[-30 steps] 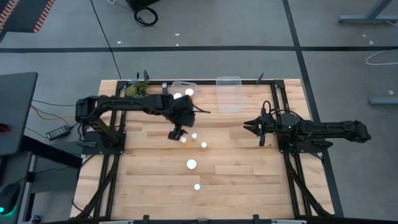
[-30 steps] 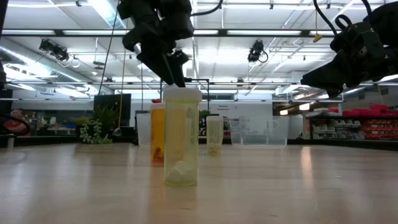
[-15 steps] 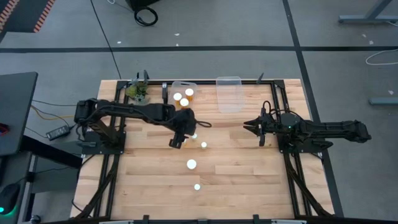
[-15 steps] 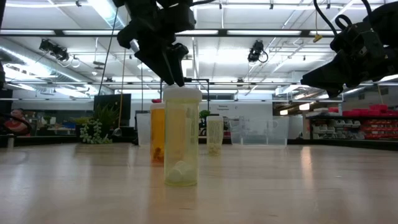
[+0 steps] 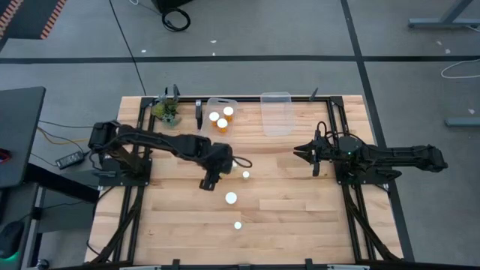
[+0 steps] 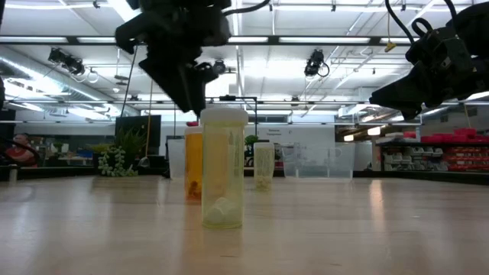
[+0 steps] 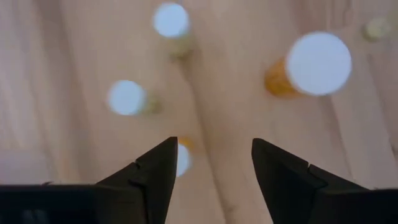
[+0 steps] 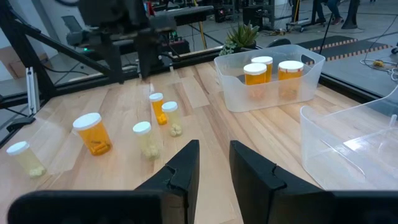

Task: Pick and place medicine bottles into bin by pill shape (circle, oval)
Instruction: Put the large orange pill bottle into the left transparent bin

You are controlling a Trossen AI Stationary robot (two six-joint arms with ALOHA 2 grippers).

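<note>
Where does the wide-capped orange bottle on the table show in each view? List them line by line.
High view: wide-capped orange bottle, mid-table, largest loose cap.
Low view: just behind the pale bottle.
Left wrist view: likely the biggest cap.
Right wrist view: left of centre.
Landmark: that pale bottle, its neighbour.

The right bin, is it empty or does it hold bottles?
Empty: the right bin shows only clear plastic, while three white-capped bottles stand in the left bin.

We are in a large robotics lab hall: beyond the butcher-block table [image 6: 382,229] we see ceiling strip lights [image 6: 130,11], overhead cameras [image 6: 313,63] and red storage shelves [image 6: 443,153].
</note>
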